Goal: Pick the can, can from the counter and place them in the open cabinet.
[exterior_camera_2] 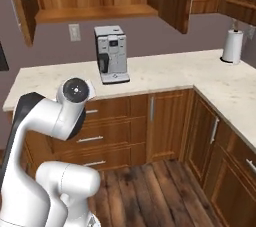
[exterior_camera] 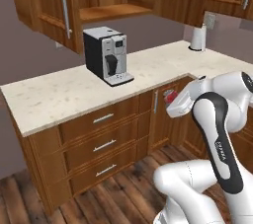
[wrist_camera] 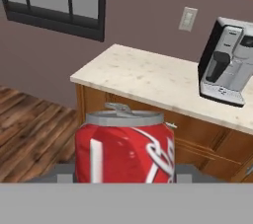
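Status: one can point(wrist_camera: 124, 145), the darker red one with white markings, is pinched between my fingers, held upright in the air off the front edge of the worktop point(wrist_camera: 148, 77), above the wood floor. In the left base view a bit of red shows at my hand point(exterior_camera: 170, 97).

Done: first pick. Left: carry it up to the open cabinet point(exterior_camera: 111, 11) shelf, then fetch the second can, which I cannot locate.

Count: cans seen 1; coffee machine point(exterior_camera: 106, 55) 1; paper towel roll point(exterior_camera: 198, 38) 1.
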Available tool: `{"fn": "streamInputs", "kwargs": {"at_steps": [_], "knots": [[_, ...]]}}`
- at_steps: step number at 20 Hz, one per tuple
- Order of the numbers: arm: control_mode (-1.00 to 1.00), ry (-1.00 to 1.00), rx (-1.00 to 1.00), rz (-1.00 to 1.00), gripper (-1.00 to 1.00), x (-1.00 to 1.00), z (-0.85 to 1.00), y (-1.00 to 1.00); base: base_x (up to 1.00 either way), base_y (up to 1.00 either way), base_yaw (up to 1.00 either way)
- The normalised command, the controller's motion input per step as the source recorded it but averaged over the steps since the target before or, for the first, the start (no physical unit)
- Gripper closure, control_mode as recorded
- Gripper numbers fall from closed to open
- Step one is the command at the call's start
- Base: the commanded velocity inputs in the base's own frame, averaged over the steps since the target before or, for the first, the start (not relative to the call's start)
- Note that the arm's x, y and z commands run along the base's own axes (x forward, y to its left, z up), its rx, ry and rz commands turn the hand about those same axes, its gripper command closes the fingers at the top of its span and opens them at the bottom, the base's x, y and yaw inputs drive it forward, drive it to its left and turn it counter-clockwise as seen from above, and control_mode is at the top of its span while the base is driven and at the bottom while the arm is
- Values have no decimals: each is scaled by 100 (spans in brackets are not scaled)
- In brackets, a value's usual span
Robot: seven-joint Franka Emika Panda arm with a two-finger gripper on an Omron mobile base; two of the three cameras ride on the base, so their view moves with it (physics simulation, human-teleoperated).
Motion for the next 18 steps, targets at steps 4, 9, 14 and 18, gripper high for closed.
{"fn": "streamInputs", "kwargs": {"at_steps": [4,9,14,18], "knots": [[100,0,0,0,100,0,0,0,55,-46,7],[100,0,0,0,100,0,0,0,40,-55,8],[100,0,0,0,100,0,0,0,38,-18,35],[100,0,0,0,100,0,0,0,44,-12,43]]}}
